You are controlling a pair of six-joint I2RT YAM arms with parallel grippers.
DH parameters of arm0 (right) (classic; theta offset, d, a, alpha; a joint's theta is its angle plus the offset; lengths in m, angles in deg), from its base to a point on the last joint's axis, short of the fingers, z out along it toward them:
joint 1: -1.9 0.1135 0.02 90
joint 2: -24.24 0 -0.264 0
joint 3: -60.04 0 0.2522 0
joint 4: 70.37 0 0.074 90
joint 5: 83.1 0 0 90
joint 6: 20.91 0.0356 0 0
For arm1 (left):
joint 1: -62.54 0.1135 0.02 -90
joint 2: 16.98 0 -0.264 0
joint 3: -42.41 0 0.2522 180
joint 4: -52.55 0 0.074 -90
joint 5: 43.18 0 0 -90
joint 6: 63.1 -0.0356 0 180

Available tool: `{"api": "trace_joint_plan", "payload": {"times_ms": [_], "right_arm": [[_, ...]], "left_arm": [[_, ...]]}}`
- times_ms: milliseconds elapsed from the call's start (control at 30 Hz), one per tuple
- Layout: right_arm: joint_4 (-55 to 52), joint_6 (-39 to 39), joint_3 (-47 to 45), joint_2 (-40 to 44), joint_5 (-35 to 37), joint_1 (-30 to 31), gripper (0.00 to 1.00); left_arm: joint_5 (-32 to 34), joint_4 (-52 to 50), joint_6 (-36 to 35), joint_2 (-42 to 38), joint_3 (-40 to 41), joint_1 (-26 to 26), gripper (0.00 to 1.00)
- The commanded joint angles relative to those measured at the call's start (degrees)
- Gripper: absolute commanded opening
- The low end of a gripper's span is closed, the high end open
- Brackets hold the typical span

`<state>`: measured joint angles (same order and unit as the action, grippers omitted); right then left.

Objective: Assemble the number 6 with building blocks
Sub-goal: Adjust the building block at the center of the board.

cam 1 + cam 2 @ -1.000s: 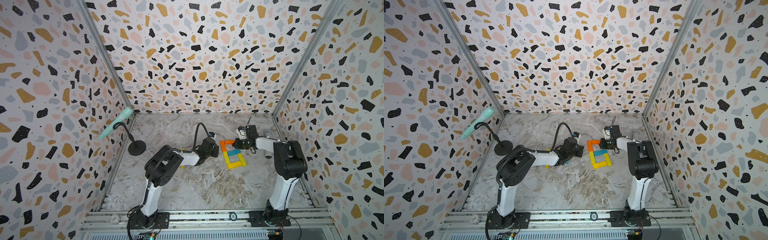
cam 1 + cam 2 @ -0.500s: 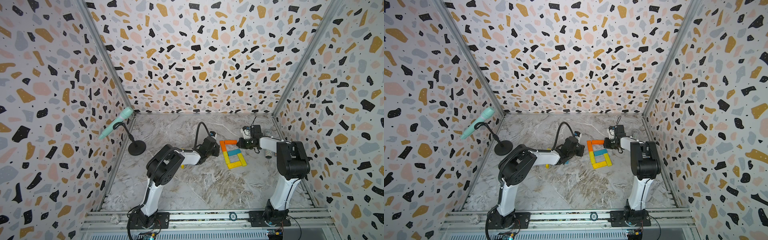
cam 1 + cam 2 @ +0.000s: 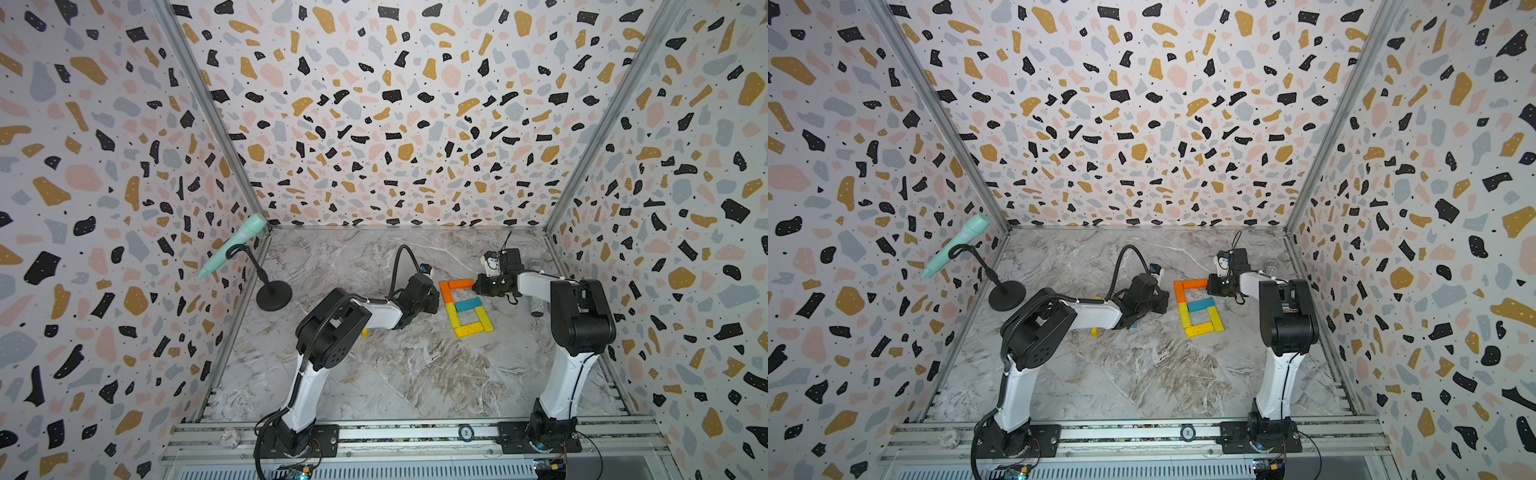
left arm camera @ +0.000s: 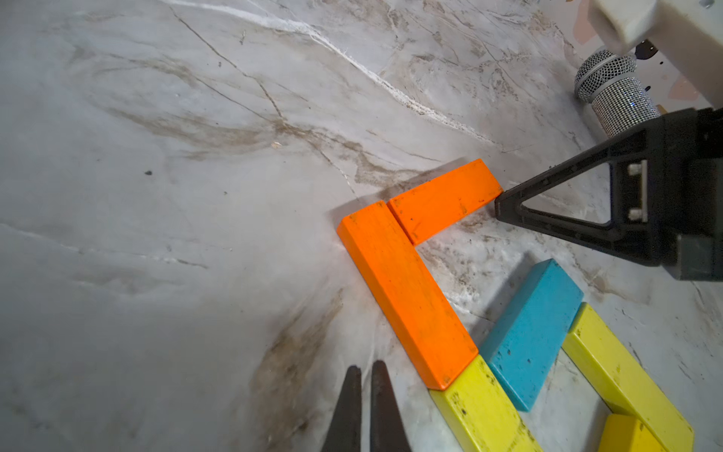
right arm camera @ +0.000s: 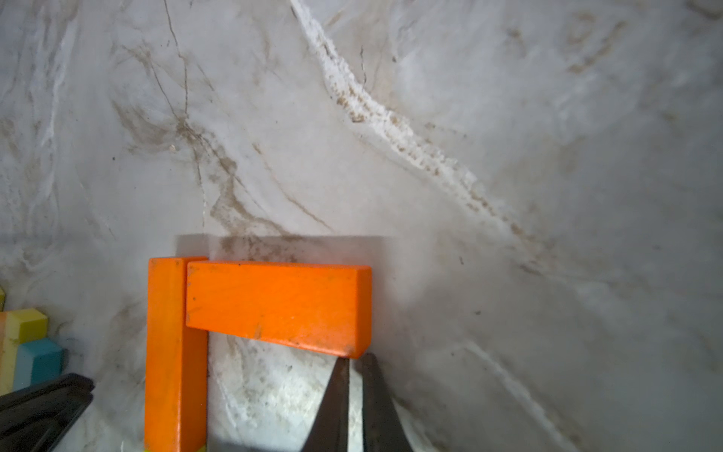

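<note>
The building blocks [image 3: 467, 304] are lying as a 6 on the bench [image 3: 407, 374]. The right fingers [image 5: 338, 399], pressing together, are touching the short orange block [image 5: 277, 303]. The left fingers [image 4: 346, 411] are pressing together. The left arm [image 3: 1096, 311] is hiding loose blocks [image 3: 1094, 331].

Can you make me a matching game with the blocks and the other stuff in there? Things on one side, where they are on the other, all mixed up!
Things
1. short orange wooden block
2. blue wooden block
3. mint-green microphone
4. glittery silver microphone

Places
A. up on a black stand
B. middle bar of the block number 6
C. on the table, close by the right arm
D. top bar of the block number 6

Pairs: 1-D, 2-B, 3-A, 4-C
</note>
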<state>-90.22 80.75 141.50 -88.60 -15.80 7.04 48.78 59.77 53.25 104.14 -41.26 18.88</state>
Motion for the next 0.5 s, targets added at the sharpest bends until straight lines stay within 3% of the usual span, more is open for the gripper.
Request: {"api": "trace_joint_plan", "payload": {"times_ms": [0,267,467], "right_arm": [[-1.83,-0.63,2.33,-0.82,-0.34,0.12,0.11],[-0.50,0.22,-0.24,3.59,-1.57,-0.38,0.14],[2.33,1.87,-1.19,5.17,-7.13,-4.07,0.19]], "left_arm": [[-0.89,1.01,-0.51,1.42,-1.76,0.33,0.00],[-1.17,0.61,-0.34,3.11,-3.19,0.59,0.00],[-1.87,0.39,-0.15,3.89,-4.35,0.79,0.00]]}}
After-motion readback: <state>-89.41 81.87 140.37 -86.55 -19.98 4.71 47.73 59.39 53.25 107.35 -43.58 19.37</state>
